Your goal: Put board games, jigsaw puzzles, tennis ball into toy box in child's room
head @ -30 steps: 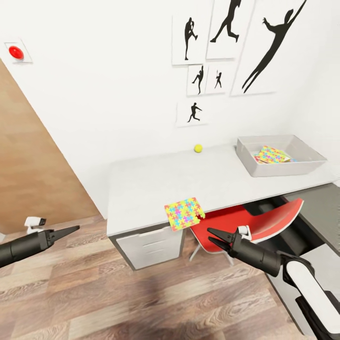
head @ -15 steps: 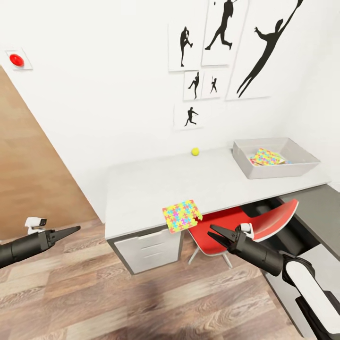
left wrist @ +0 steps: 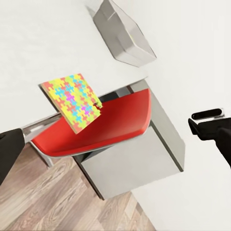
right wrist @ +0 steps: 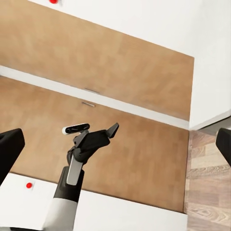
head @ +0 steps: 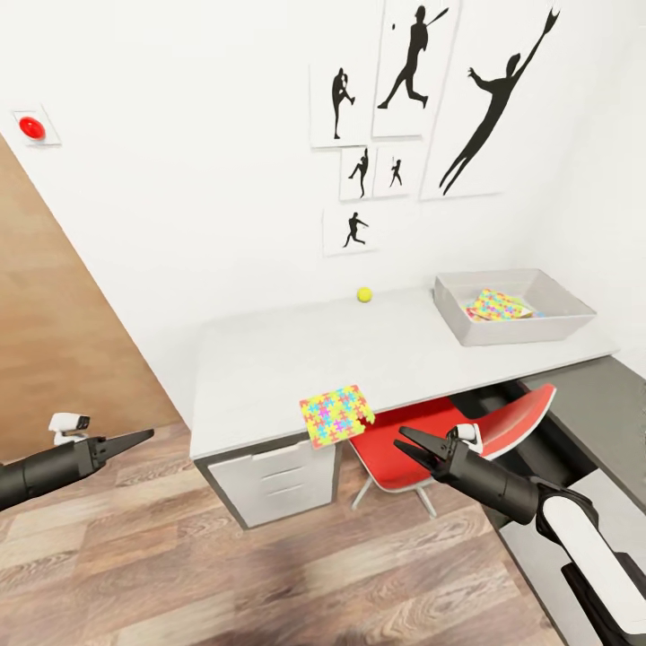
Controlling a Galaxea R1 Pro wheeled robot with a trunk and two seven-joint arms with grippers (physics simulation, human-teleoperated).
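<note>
One jigsaw puzzle [head: 336,415] [left wrist: 72,101] lies at the table's [head: 269,359] front edge, partly overhanging the red chair. The tennis ball [head: 364,294] rests at the back of the table by the wall. At the table's right end stands the toy box [head: 554,328] [left wrist: 124,33], with a second puzzle [head: 496,305] inside it. My right gripper [head: 405,444] hovers open over the chair, just right of and below the overhanging puzzle. Low at the left over the floor, my left gripper [head: 144,437] [right wrist: 115,127] is open and empty. The bed and the board games are out of view.
A red chair [head: 422,440] [left wrist: 96,127] is tucked under the table beside a white drawer unit [head: 278,475]. A lower dark-topped cabinet [head: 597,404] runs along the right. A wooden door [head: 54,341] stands at the left, with wood floor in front.
The whole view has shifted, so the table and wall pictures sit a little further left and smaller. Both grippers hold the same pose, and nothing on the table has moved.
</note>
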